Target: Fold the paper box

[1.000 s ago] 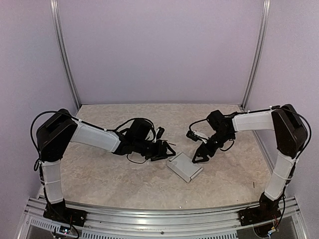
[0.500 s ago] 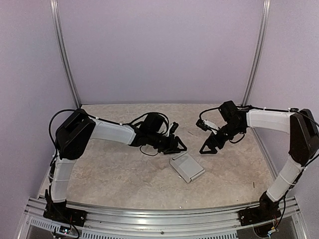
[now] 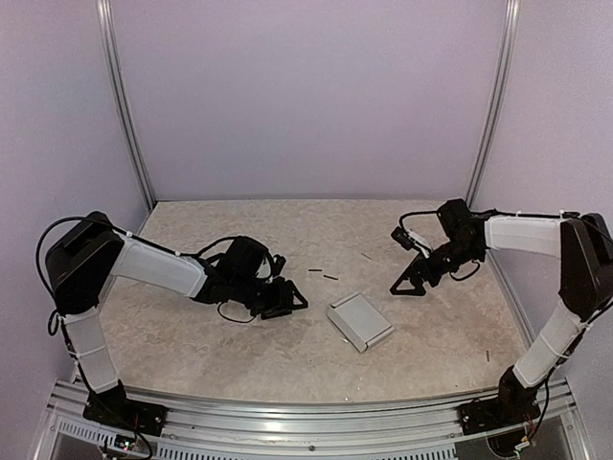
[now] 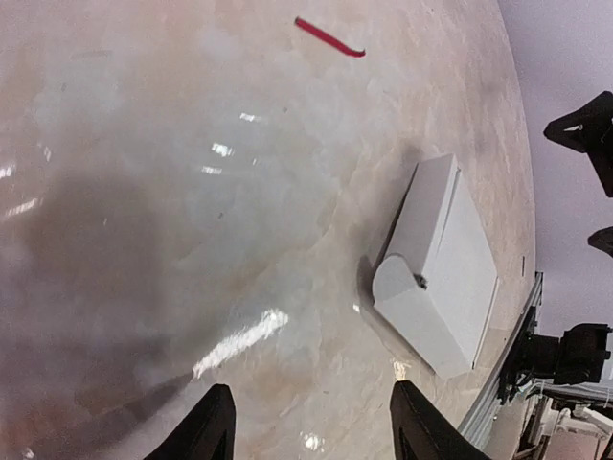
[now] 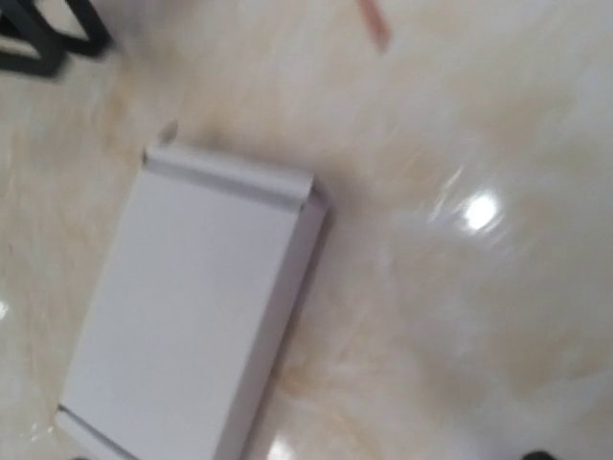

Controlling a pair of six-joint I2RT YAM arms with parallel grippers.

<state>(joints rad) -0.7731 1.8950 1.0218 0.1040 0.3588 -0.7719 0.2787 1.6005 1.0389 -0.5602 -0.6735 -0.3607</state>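
Note:
The paper box [image 3: 359,323] is a slim pale grey-white rectangular box lying flat on the table, skewed, with a rounded flap at its left end. It shows in the left wrist view [image 4: 445,268] and the right wrist view [image 5: 192,307]. My left gripper [image 3: 287,305] is open and empty, low over the table to the left of the box and apart from it; in its wrist view [image 4: 314,426] both fingertips [image 4: 215,426] are spread with bare table between. My right gripper [image 3: 407,284] is open and empty, up and to the right of the box, not touching it.
Small dark scraps [image 3: 324,274] lie on the marbled table behind the box; one shows red in the left wrist view [image 4: 329,38]. Another speck [image 3: 487,356] lies at the near right. A metal rail [image 3: 306,422] runs along the near edge. Walls close in the back and sides.
My left gripper has pulled back to the left, away from the box. My right gripper has risen from the box and drawn off to the right. The box has stayed put.

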